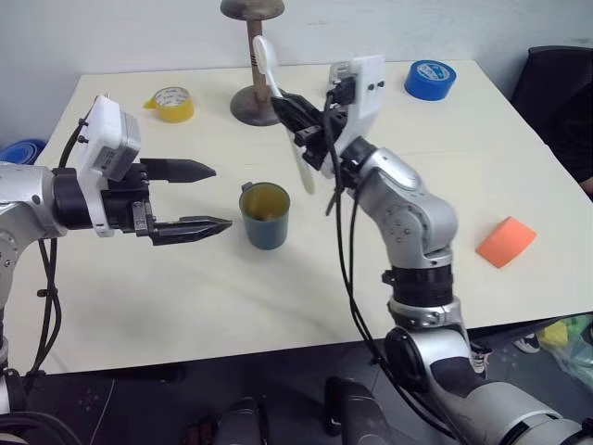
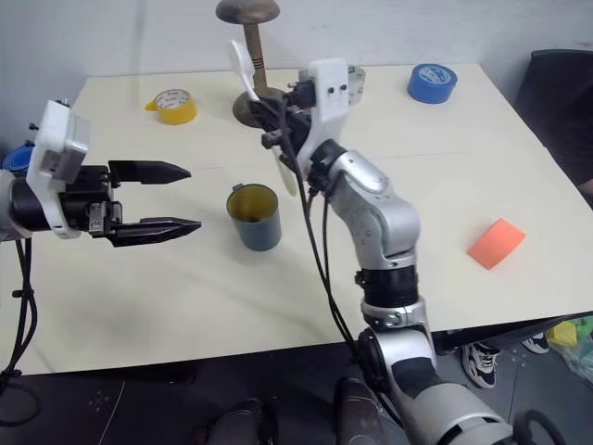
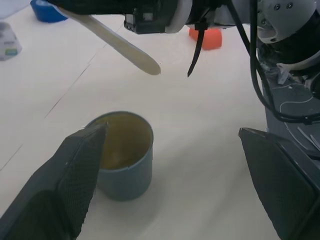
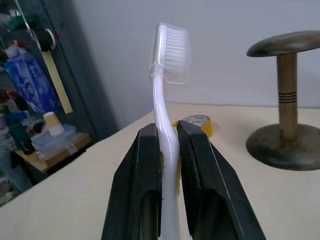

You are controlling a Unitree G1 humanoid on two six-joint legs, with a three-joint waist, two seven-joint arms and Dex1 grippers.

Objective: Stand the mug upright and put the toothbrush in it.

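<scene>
- One table (image 1: pixel 185 297), flat cream top, faint seam across it.
- One wooden stand (image 1: pixel 252 65) at the back: round base, ringed post, domed cap.
- Two grippers, each with two black textured fingers. Left gripper (image 1: pixel 206 197) released, jaws wide, held level just left of the mug and apart from it. Right gripper (image 1: pixel 298 119) clenched on the toothbrush, raised above the table behind the mug.
- Three tape rolls: blue (image 1: pixel 430 79) at back right, yellow (image 1: pixel 173 103) at back left, clear at the back between them.
- One mug (image 1: pixel 265 215), teal-blue cylinder, yellowish inside, upright on the table at centre, loop handle on its far left side.
- One orange block (image 1: pixel 506 241), wedge-shaped and matte, near the right edge.
- One toothbrush (image 4: pixel 165 125), slim white plastic, bristle head up under a clear cap, handle end hanging above the mug and clear of it.
</scene>
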